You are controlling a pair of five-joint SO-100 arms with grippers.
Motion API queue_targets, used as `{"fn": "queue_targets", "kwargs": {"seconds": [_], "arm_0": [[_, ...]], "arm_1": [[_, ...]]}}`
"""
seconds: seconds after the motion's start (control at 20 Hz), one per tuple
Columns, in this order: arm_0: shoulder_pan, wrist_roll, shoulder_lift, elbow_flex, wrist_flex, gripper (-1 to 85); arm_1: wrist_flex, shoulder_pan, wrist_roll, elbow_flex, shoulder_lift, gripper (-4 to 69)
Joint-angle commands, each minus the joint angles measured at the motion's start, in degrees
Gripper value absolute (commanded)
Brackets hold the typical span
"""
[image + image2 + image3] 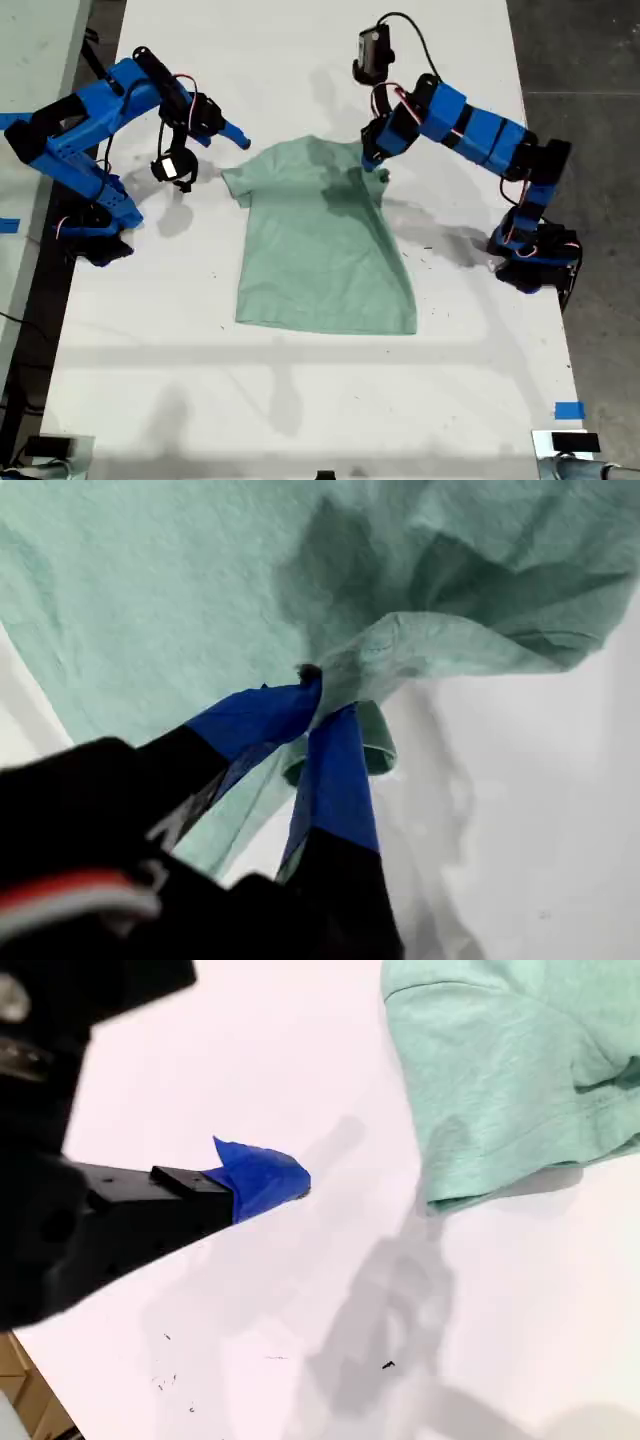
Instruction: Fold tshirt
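Note:
The pale mint-green tshirt [320, 250] lies flat on the white table [300, 400], collar toward the far side. My first gripper [372, 160] belongs to the arm on the exterior view's right and is shut on a bunched fold of the tshirt [150, 600] at the sleeve and shoulder on that side. My first gripper's [322, 705] blue fingers [335, 780] pinch the cloth between them. My second gripper [240, 138], on the arm at the exterior view's left, hovers just off the other sleeve, open and holding nothing. In the second wrist view its tip [280, 1182] is apart from the tshirt [510, 1070].
Both arm bases [95, 235] [535, 260] stand at the table's sides in the exterior view. A blue tape mark [568, 410] sits near the front corner on the exterior view's right. Dark floor [600, 60] lies beyond the table's edge on that side.

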Motion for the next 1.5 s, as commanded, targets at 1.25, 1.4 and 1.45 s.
{"fn": "queue_targets", "kwargs": {"seconds": [1.25,1.4,1.45], "arm_0": [[4.13,-4.75,-27.77,-4.57,-9.76,23.6],[1.14,-5.71,-30.85,-4.57,-11.69,5.7],[0.97,-6.68,-29.09,-4.04,-11.87,3.5]], "arm_1": [[11.07,-2.64,1.05,9.76,25.49,25.6],[11.16,-3.69,1.32,12.57,29.44,23.5],[11.16,-3.78,1.41,13.54,30.15,22.3]]}}
